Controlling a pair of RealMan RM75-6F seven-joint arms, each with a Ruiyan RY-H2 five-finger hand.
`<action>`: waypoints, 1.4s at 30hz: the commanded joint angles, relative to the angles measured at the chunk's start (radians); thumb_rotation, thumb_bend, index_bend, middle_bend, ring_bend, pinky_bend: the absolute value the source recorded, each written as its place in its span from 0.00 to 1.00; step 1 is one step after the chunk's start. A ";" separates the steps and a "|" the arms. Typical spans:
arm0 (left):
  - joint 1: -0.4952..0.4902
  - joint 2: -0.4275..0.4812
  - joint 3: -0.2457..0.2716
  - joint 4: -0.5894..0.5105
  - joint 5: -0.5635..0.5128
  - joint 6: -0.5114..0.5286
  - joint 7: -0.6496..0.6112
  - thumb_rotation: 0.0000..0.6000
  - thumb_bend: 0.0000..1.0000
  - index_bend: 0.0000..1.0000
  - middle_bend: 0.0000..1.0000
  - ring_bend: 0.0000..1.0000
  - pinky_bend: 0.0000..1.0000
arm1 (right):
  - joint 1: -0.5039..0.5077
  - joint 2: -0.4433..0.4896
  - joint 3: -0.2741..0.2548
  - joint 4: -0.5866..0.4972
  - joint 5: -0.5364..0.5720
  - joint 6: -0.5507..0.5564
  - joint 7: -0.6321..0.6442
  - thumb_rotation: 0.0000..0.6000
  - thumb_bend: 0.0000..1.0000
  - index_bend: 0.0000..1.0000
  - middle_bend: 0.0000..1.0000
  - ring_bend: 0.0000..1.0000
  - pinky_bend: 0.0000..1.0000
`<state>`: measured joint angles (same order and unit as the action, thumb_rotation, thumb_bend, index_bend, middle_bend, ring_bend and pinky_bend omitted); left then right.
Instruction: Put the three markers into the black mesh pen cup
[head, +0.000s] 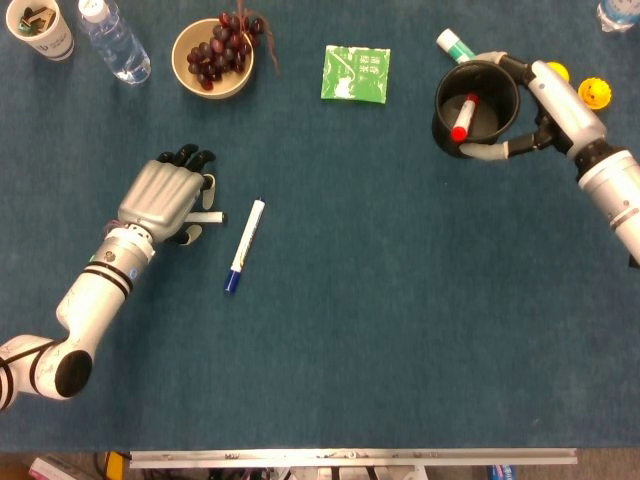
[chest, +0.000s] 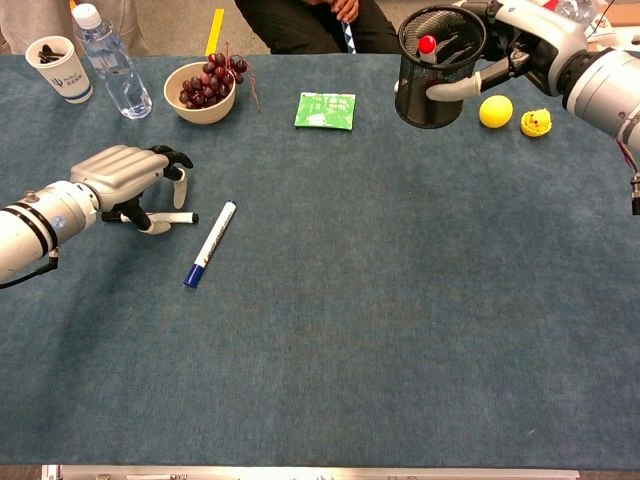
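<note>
My right hand (head: 548, 105) (chest: 512, 42) grips the black mesh pen cup (head: 475, 103) (chest: 438, 60) at the far right and holds it tilted. A red-capped marker (head: 461, 118) (chest: 427, 45) stands inside it. The blue-capped marker (head: 244, 246) (chest: 209, 244) lies free on the cloth, left of centre. Just left of it the black marker (head: 207, 217) (chest: 176, 217) lies on the table, half hidden under my left hand (head: 165, 200) (chest: 130, 172). That hand hovers low over it with fingers curled down and the thumb touching the marker.
At the back left are a bowl of grapes (head: 212, 57) (chest: 205, 88), a water bottle (head: 115, 40) and a paper cup (head: 40, 28). A green packet (head: 356, 73) lies at the back centre. Two yellow toys (chest: 495, 110) (chest: 535, 122) sit beside the cup.
</note>
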<state>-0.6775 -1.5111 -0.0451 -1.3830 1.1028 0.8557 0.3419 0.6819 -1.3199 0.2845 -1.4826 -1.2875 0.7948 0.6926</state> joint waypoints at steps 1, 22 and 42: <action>-0.005 -0.006 -0.002 0.006 -0.007 -0.007 0.007 1.00 0.24 0.50 0.14 0.09 0.21 | -0.001 0.001 -0.002 0.002 -0.001 0.001 0.003 1.00 0.36 0.52 0.45 0.34 0.29; -0.027 -0.019 -0.003 0.019 -0.053 -0.046 0.036 1.00 0.28 0.52 0.14 0.09 0.20 | -0.004 0.002 -0.012 0.017 -0.003 0.006 0.030 1.00 0.36 0.52 0.45 0.34 0.29; -0.019 0.006 -0.041 -0.005 -0.056 -0.051 -0.078 1.00 0.29 0.63 0.18 0.09 0.20 | -0.001 0.002 -0.021 0.019 -0.007 0.004 0.030 1.00 0.36 0.52 0.45 0.34 0.29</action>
<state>-0.6996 -1.5184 -0.0752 -1.3754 1.0496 0.8061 0.2831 0.6802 -1.3182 0.2642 -1.4628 -1.2940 0.7991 0.7232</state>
